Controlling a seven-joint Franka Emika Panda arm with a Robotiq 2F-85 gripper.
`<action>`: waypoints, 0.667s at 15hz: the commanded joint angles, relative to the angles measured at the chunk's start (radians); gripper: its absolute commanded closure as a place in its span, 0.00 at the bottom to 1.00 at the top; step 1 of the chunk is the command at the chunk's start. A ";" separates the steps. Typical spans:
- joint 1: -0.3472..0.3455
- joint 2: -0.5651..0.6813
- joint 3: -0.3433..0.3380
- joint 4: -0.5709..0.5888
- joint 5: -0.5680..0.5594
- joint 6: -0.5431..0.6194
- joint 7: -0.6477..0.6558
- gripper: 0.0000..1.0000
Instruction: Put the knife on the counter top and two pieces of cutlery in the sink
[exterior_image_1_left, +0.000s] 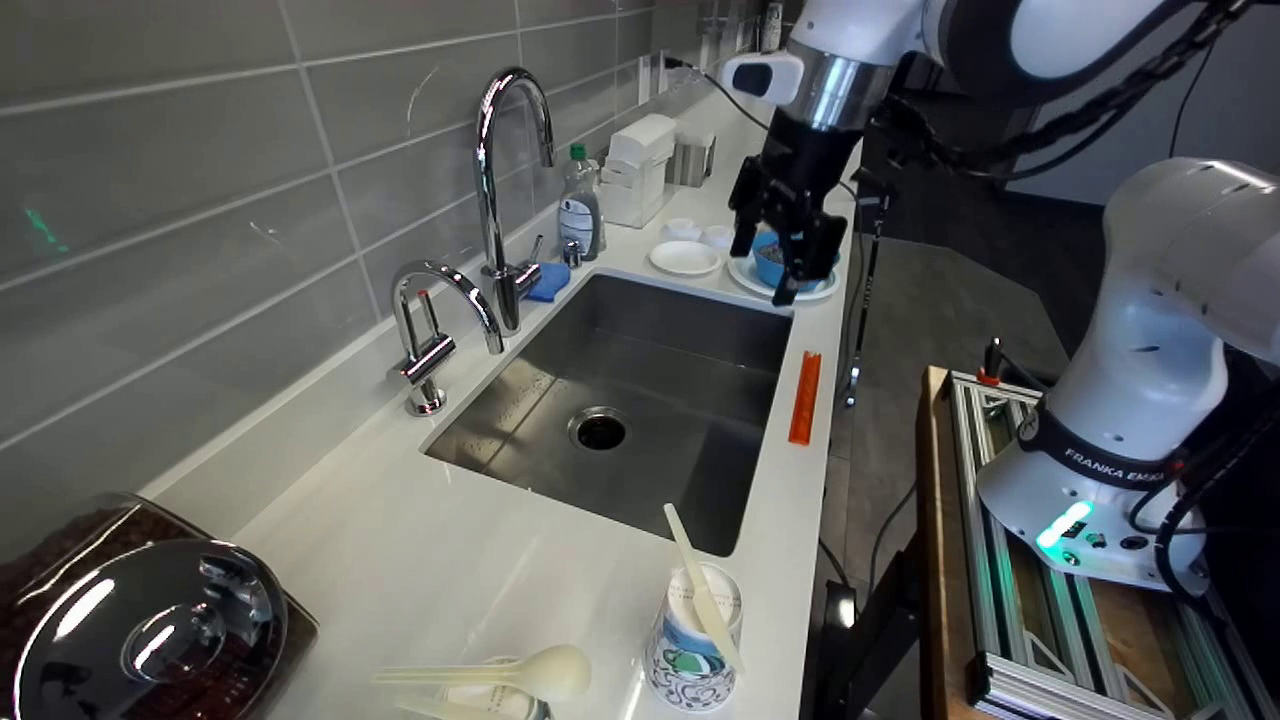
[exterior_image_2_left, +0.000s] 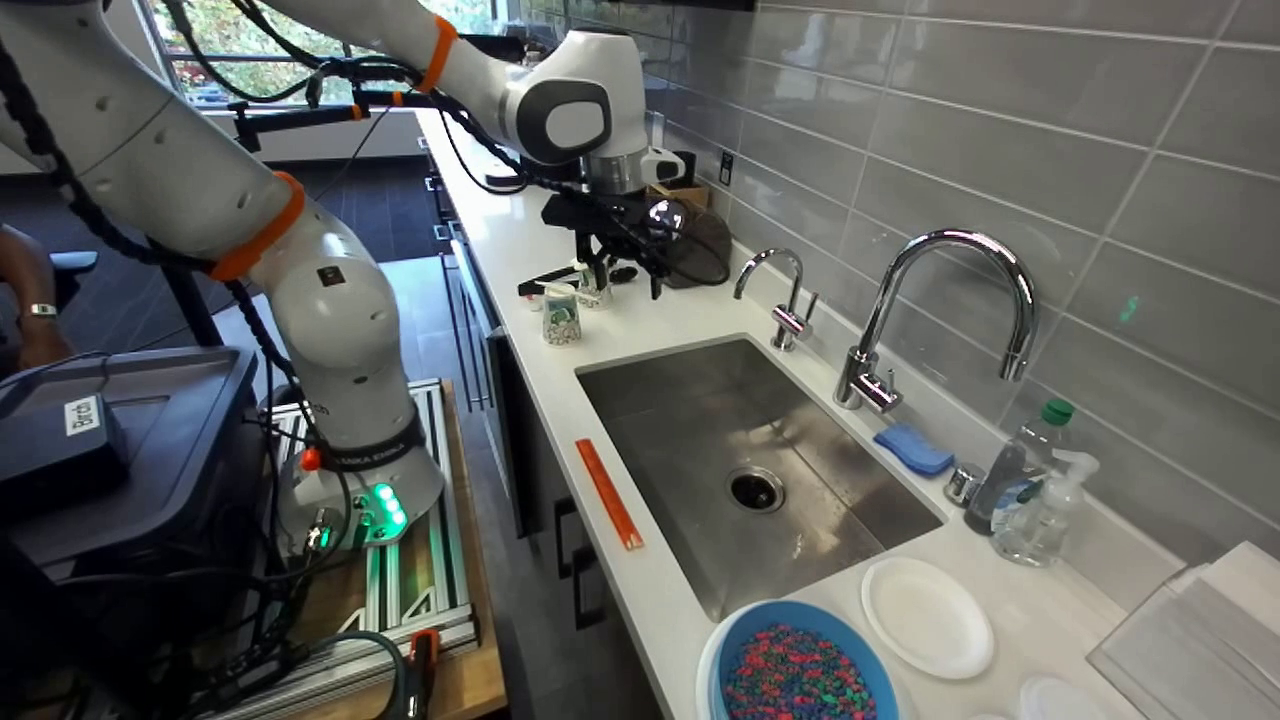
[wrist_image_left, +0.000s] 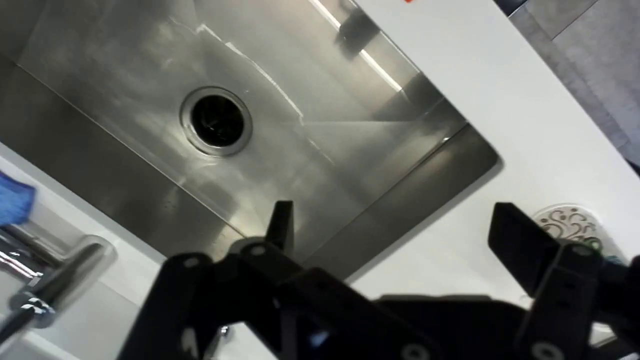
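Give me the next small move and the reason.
Probably ease the open gripper toward the cream spoon near the patterned cup: the gripper holds nothing, and the spoon lies outside the steel sink, where it likely should go.

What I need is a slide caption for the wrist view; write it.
Steel sink and white counter top seen past open, empty jaws, with a patterned cup partly hidden at right.

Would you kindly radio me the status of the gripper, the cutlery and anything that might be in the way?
Gripper open, holding nothing. Cutlery on cups, not yet in sink. Small tap beside sink, possible snag.
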 joint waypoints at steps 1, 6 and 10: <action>0.117 0.081 0.048 0.001 0.078 0.016 -0.078 0.00; 0.261 0.173 0.099 0.002 0.202 0.068 -0.240 0.00; 0.354 0.225 0.126 0.003 0.331 0.113 -0.419 0.00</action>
